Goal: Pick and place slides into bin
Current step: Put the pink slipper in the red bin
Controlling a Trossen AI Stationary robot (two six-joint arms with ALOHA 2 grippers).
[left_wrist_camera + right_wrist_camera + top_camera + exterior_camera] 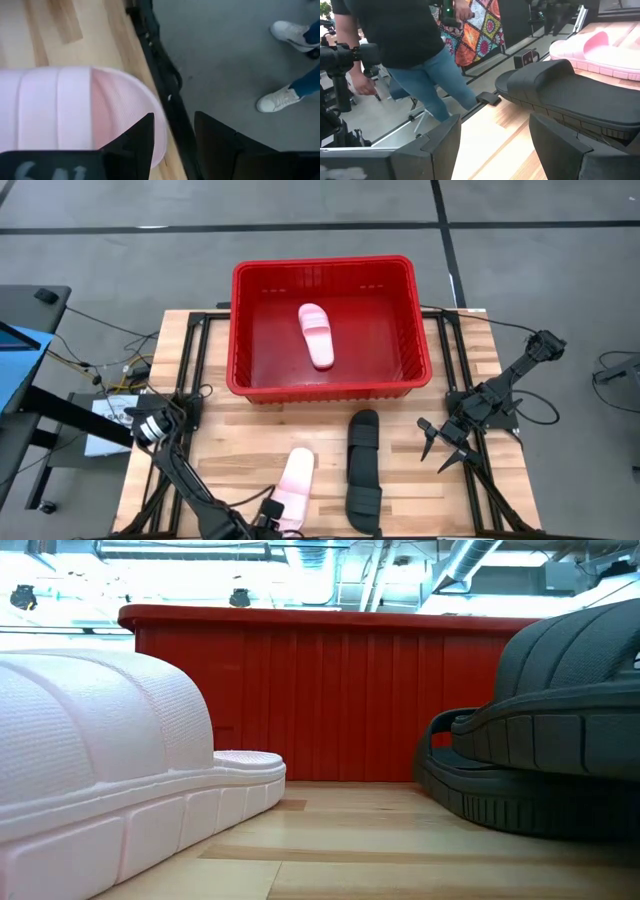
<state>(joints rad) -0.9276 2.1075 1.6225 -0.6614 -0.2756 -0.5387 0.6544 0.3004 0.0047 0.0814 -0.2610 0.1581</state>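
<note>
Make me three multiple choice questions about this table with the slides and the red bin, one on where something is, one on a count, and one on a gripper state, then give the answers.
1. Where is the pink slide that is already put away?
A. inside the red bin
B. on the floor
C. on top of the black slides

2. How many pink slides lie on the wooden table outside the bin?
A. none
B. one
C. three

3. How are the right gripper's fingers?
A. shut on a black slide
B. shut on a pink slide
C. open, holding nothing

Answers:
1. A: one pink slide lies on the floor of the red bin.
2. B: a single pink slide lies on the wooden table, beside the black slides.
3. C: the right gripper has its fingers spread apart over bare table, beside the black slides.
</note>
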